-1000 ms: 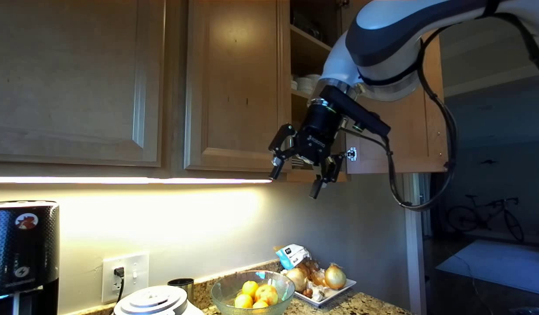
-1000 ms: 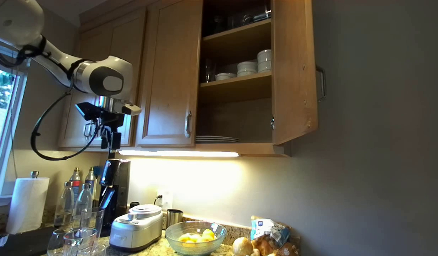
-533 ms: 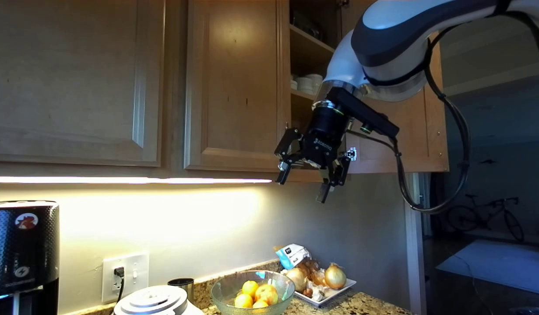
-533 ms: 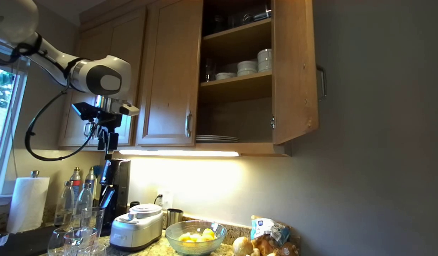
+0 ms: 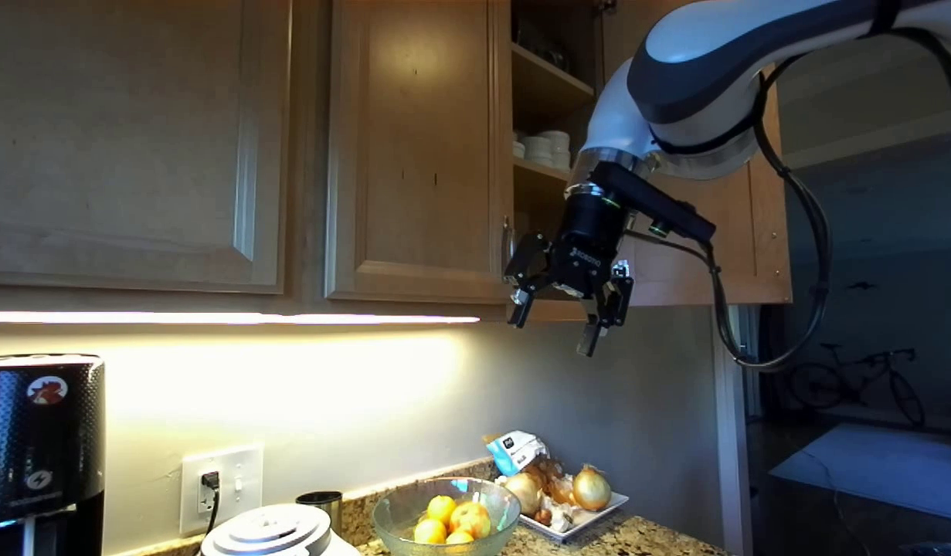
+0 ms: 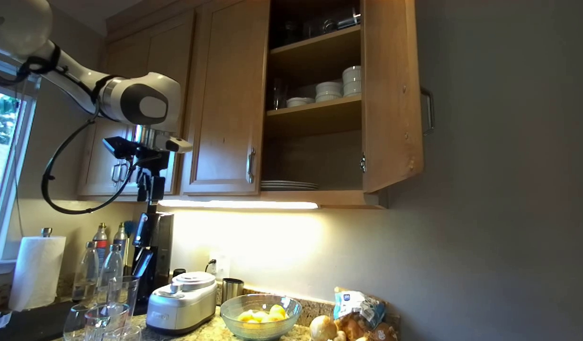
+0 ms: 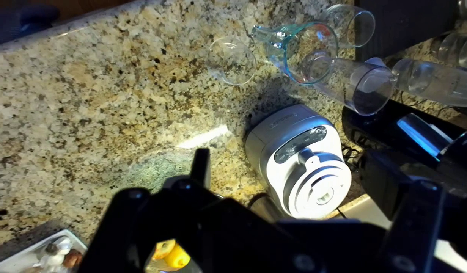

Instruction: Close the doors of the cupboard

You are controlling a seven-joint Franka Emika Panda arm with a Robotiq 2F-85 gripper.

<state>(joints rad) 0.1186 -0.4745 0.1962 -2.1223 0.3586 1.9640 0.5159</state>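
The light-brown cupboard (image 6: 319, 199) has one door shut and one swung wide open. The shut door (image 6: 227, 113), with a silver bar handle, shows in both exterior views (image 5: 421, 154). The open door (image 6: 390, 104) stands out from the cupboard's far side; in an exterior view my arm partly covers it (image 5: 707, 255). White dishes (image 6: 329, 90) and glassware sit on the shelves. My gripper (image 5: 553, 329) is open and empty, pointing down, in front of the cupboard near its lower edge, apart from both doors. The wrist view shows the spread fingers (image 7: 288, 167) above the counter; no door shows there.
An adjoining closed cabinet (image 6: 163, 85) stands beside the cupboard. Below on the granite counter (image 7: 85, 94) are a white appliance (image 6: 182, 303), a fruit bowl (image 6: 260, 319), a tray of onions (image 5: 575, 525), glasses (image 6: 106, 322), a black machine (image 6: 154, 260) and a paper towel roll (image 6: 38, 272).
In an exterior view, the arm and open gripper have moved right, away from the shut door's edge. In an exterior view, they moved slightly left, then back right. The doors have not moved.
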